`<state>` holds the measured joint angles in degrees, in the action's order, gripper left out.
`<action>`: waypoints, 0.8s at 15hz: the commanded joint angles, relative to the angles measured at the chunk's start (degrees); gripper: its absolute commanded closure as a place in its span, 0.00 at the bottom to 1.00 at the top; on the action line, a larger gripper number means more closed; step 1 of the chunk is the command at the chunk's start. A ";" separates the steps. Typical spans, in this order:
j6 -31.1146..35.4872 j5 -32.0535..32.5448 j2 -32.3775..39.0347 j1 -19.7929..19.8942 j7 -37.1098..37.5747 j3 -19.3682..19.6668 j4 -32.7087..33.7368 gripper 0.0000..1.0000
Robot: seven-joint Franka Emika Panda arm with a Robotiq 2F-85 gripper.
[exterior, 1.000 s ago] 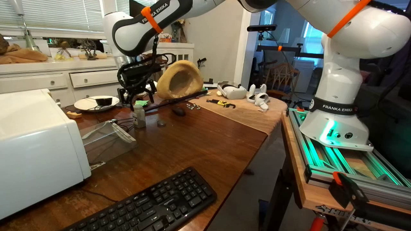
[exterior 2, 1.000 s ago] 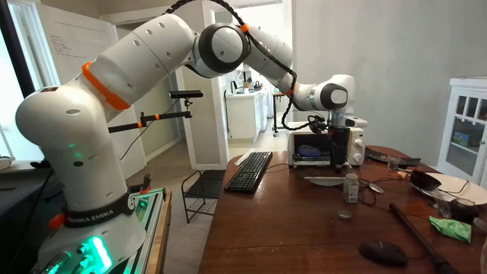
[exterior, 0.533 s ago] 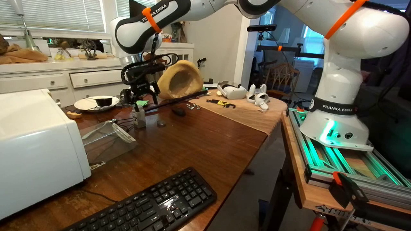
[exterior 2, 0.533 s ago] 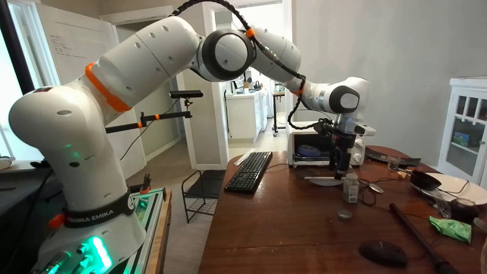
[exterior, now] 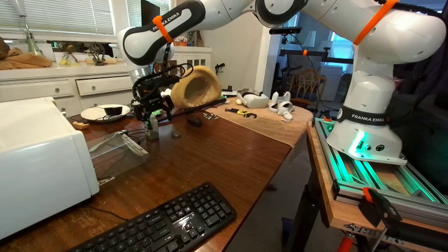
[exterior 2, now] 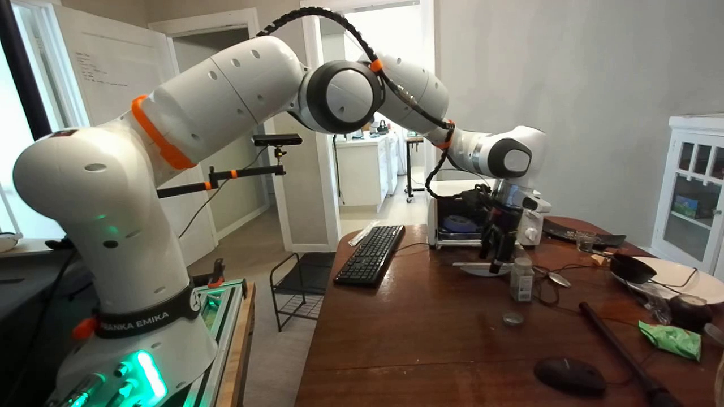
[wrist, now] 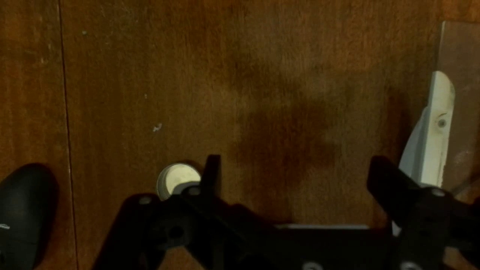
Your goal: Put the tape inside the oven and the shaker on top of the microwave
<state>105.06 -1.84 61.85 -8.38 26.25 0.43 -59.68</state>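
The desk (exterior 2: 396, 339) is reddish brown with dark grain; the claw (wrist: 294, 165), keyboard (exterior 2: 370, 255) and mouse (exterior 2: 569, 376) are black. The arm (exterior 2: 257, 82) is white with orange bands (exterior 2: 162, 135). The oven (exterior: 45, 164) and plate (exterior 2: 711, 282) are white. The tape (exterior 2: 459, 224) is bluish purple, the shaker (exterior 2: 519, 271) pale grey with a white label (exterior 2: 525, 289), the packet (exterior 2: 671, 340) bright green, the cloth (exterior: 269, 125) peach.

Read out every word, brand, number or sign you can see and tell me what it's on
"FRANKA EMIKA": robot base collar
"KA EMIKA", beginning partly under an orange strap: forearm
"HUSKY", partly covered: workbench
Too small or blurred to read: shaker label, door handwriting, keyboard legends, mouse logo.
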 commanded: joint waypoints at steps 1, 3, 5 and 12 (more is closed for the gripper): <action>2.23 -1.17 1.36 0.29 -0.75 0.08 1.73 0.00; 5.13 -1.24 1.56 0.46 -0.96 0.03 1.92 0.00; 8.29 -0.82 2.58 0.36 -1.53 0.15 2.86 0.00; 15.98 1.62 5.61 -0.11 -2.38 2.75 5.56 0.00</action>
<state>118.41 -1.33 64.43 -8.09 24.41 1.79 -57.63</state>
